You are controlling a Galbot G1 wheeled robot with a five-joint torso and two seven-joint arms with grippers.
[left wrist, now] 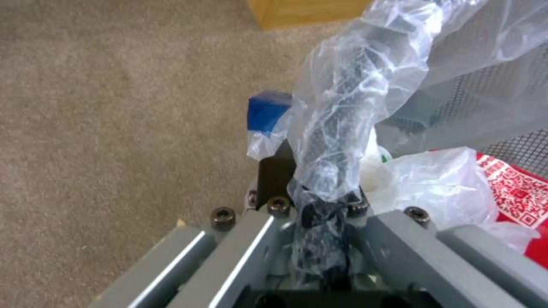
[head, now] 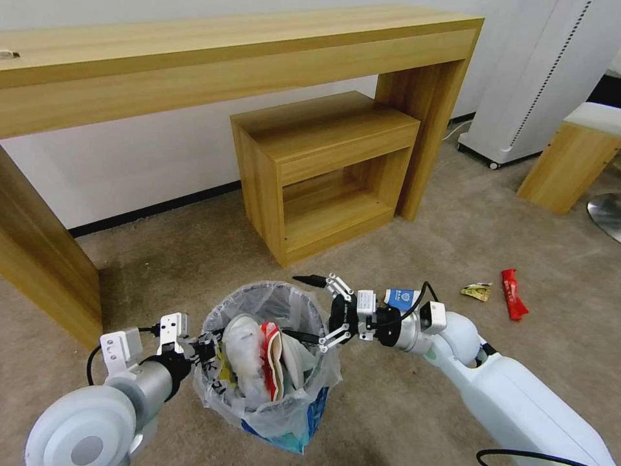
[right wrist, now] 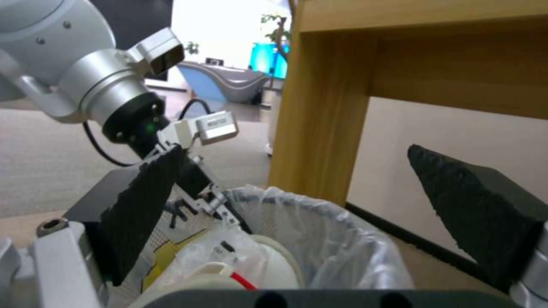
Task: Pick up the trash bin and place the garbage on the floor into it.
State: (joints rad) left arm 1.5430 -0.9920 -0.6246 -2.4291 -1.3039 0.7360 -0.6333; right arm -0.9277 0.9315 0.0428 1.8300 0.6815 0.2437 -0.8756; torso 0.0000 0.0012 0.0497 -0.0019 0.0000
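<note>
Lower left: left gripper (head: 202, 344) clamped on rim of trash bin (head: 275, 388). Lower centre: bin held off floor (head: 162, 265), holding garbage. Right of bin: right gripper (head: 309, 309) spread wide over rim, empty. Right: red wrapper (head: 512, 294), yellow wrapper (head: 477, 292) on floor.

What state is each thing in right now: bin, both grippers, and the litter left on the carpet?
trash bin: upright, bag-lined, nearly full of litter.
left gripper: shut on the bin's rim.
right gripper: fingers open, at the bin's mouth, holding nothing.
red wrapper: lying on the carpet.
yellow wrapper: lying beside the red one.
blue-white cup: behind the right wrist.
</note>
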